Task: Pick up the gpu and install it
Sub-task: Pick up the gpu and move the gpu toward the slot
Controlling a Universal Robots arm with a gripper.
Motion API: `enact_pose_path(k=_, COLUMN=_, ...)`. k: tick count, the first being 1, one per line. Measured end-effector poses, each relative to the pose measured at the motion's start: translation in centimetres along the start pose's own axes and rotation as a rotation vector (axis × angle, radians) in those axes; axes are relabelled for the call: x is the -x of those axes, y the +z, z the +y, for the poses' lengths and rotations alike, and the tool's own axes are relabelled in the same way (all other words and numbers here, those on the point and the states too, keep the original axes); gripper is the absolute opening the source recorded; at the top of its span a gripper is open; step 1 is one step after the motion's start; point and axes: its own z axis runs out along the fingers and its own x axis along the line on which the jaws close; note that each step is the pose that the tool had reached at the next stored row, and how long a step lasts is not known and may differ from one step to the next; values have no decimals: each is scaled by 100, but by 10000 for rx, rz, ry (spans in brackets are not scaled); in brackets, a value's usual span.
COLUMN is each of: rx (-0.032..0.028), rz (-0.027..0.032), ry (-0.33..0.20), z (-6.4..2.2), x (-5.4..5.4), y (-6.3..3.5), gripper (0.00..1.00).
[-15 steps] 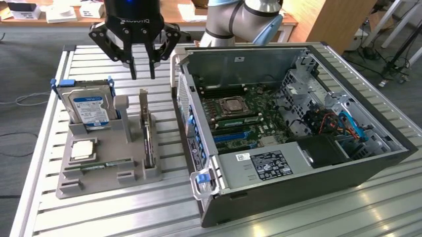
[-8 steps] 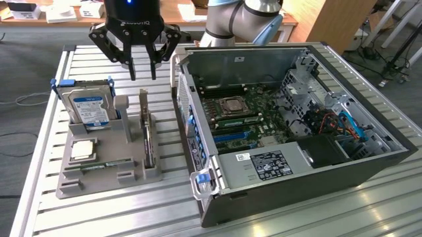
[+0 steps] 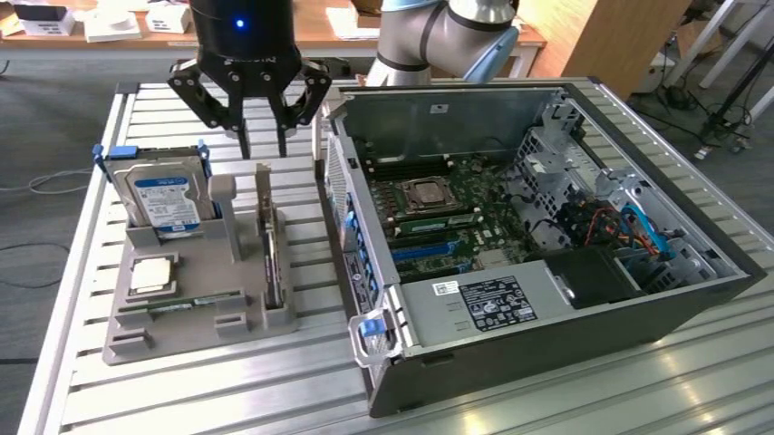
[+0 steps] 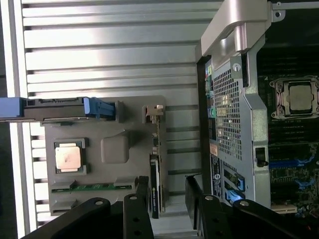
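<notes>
currently the gripper [image 3: 264, 138] hangs with fingers spread, holding nothing, above the gpu [image 3: 268, 237], which stands on edge in the grey tray [image 3: 145, 340] beside the open computer case [image 3: 545, 362].

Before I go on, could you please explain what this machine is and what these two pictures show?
This is one robot arm with a black two-fingered gripper. One picture comes from a camera off the arm, the other from its wrist. On the ribbed metal table stand an open dark computer case and a grey plastic tray holding a blue-labelled hard drive, a square processor chip, a slim green memory stick and the gpu, a thin dark card on edge. The gripper hovers open above that card, holding nothing.
</notes>
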Motion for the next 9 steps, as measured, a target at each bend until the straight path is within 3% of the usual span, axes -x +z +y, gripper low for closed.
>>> enact_pose_path(k=9, rx=-4, rz=27, ry=3, z=-18, x=-3, y=139, gripper=43)
